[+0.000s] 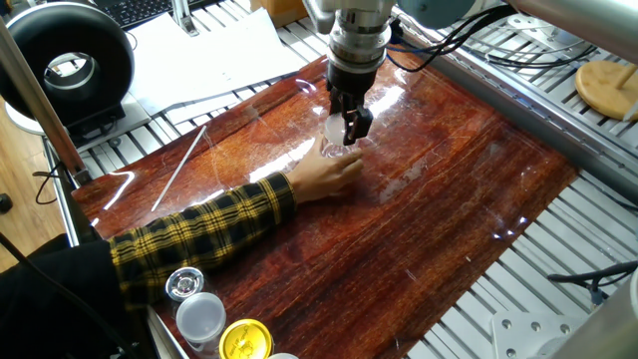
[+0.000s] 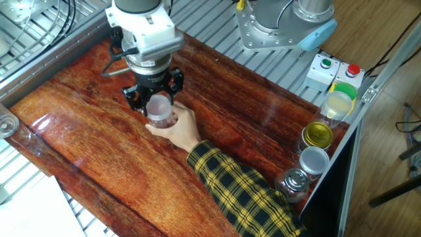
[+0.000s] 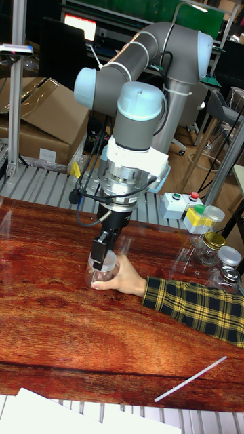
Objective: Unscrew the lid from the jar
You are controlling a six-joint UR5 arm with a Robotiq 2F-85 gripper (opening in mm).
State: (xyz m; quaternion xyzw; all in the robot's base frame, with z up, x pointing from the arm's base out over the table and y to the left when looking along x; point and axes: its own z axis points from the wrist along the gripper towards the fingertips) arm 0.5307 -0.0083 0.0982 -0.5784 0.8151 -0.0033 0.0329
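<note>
A small clear jar (image 1: 338, 151) (image 2: 162, 121) (image 3: 100, 273) stands upright on the red-brown wooden table (image 1: 439, 199). A person's hand (image 1: 321, 174) (image 2: 181, 129) (image 3: 127, 281) in a yellow plaid sleeve holds the jar from the side. On top sits its translucent white lid (image 1: 335, 128) (image 2: 158, 105) (image 3: 107, 258). My gripper (image 1: 345, 128) (image 2: 157, 104) (image 3: 105, 256) comes straight down from above and is shut on the lid, one finger on each side. The fingers hide part of the lid.
Other jars stand at one table corner: one with a yellow lid (image 1: 245, 341) (image 2: 318, 134), one white-lidded (image 1: 202, 314) (image 2: 314, 160), one with a shiny metal lid (image 1: 184, 284) (image 2: 294, 180). A white stick (image 1: 179, 168) lies on the table. A button box (image 2: 335, 70) sits past the edge.
</note>
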